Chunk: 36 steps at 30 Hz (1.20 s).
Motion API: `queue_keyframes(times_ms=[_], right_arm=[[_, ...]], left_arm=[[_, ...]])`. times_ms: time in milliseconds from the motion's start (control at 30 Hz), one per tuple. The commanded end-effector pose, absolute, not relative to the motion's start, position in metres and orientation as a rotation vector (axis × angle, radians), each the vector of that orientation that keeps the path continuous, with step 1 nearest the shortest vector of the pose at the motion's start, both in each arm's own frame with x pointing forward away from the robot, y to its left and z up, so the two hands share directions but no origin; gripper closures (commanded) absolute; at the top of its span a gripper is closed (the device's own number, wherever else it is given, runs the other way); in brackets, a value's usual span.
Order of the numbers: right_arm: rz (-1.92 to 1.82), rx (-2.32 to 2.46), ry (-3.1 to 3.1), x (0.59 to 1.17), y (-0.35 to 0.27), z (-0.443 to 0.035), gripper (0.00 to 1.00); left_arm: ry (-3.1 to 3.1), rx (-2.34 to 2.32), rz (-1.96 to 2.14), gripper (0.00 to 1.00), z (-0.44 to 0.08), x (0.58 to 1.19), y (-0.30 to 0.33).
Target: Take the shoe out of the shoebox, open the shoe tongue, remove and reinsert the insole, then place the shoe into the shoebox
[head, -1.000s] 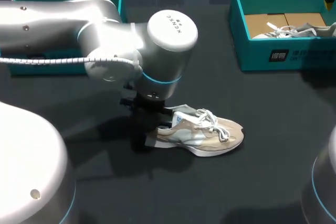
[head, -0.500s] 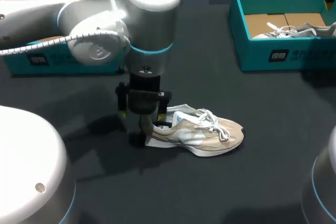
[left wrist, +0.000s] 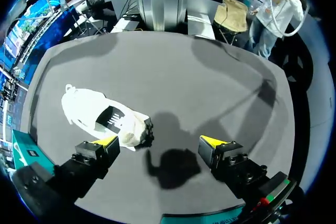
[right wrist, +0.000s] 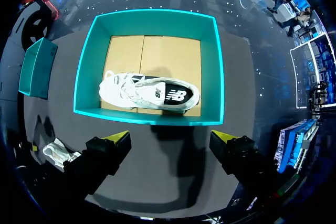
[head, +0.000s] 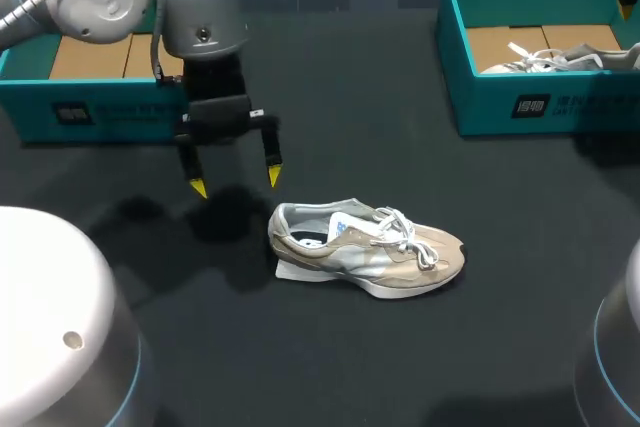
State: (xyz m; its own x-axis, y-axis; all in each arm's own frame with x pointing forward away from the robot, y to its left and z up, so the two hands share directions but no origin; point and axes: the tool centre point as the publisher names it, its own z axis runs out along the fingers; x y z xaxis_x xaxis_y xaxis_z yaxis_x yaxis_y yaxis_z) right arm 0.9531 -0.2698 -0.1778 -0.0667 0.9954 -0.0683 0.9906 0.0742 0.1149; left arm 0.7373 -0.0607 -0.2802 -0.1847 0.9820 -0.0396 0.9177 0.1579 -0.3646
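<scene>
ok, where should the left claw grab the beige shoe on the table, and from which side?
Probably the heel collar, from above: one finger inside the opening, one outside the heel. The shoe stands upright on its sole with the opening facing up, and its heel end is nearest the open left claw.

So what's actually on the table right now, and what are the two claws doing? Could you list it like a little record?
shoe: beige and white trainer, standing on its sole on the table between the two boxes
left claw: open, empty, near the shoe's heel end, not touching it
right claw: open, empty, above the right shoebox
left shoebox: teal, cardboard floor showing, partly hidden by the left arm
right shoebox: teal, holds a second shoe, white
</scene>
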Motion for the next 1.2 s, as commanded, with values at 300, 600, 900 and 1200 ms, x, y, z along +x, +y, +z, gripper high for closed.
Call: queue_keyframes(times_ms=[300, 600, 900, 1200], right_arm=[[0.057, 2.053, 2.203, 0.953, -0.270, -0.178, 0.00], [0.057, 2.053, 2.203, 0.953, -0.270, -0.178, 0.00], [0.057, 2.053, 2.203, 0.953, -0.270, -0.178, 0.00], [0.057, 2.053, 2.203, 0.953, -0.270, -0.178, 0.00]], left_arm=[[-2.493, -1.175, 0.836, 0.00, -0.276, 0.771, -0.038], [-2.551, -0.825, 1.051, 0.00, -0.284, 0.770, -0.013], [-2.582, -0.471, 1.204, 0.00, -0.305, 0.763, -0.005], [-2.588, -0.398, 1.084, 0.00, -0.305, 0.762, -0.001]])
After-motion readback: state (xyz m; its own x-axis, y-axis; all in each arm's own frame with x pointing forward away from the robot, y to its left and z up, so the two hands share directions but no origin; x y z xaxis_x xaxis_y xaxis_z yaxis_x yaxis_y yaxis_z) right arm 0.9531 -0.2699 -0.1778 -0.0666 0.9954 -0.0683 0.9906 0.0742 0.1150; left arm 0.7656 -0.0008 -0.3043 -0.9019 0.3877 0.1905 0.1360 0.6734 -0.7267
